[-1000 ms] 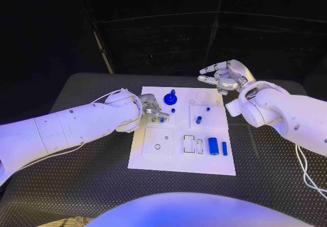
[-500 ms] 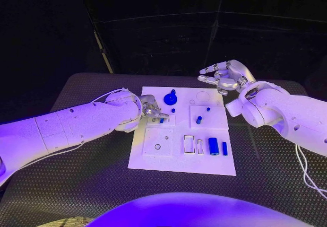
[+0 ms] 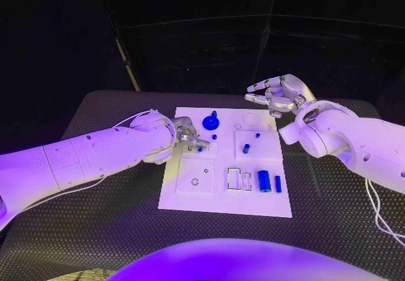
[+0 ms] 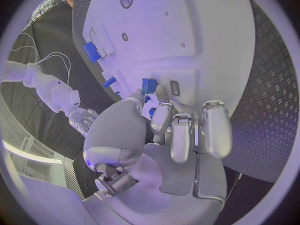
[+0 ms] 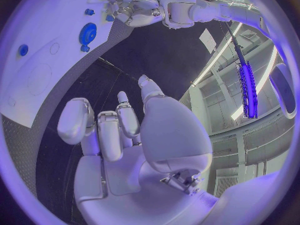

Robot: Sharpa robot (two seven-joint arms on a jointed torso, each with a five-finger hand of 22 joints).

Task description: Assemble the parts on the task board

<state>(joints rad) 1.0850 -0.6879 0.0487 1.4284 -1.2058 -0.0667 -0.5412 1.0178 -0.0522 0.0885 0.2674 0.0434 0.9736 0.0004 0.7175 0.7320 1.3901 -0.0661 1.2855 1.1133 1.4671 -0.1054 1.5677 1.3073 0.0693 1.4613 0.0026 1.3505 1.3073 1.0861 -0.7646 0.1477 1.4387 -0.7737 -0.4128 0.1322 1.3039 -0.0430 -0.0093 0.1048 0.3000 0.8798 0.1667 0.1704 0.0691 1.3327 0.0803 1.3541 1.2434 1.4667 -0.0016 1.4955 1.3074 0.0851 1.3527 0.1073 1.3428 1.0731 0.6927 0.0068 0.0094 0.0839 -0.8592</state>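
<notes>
The left hand sat low over the task board, fingertips shut above a small blue part in the board's left-middle area. The right hand hovered off the far right corner, fingers loosely curled, holding nothing. The risk lay in any pinch — the piece was tiny, and a tilt could have jammed it or flicked it out of the fingers. The blue gear and a peg stood just beside the hand — a sideways drift might have knocked them
</notes>
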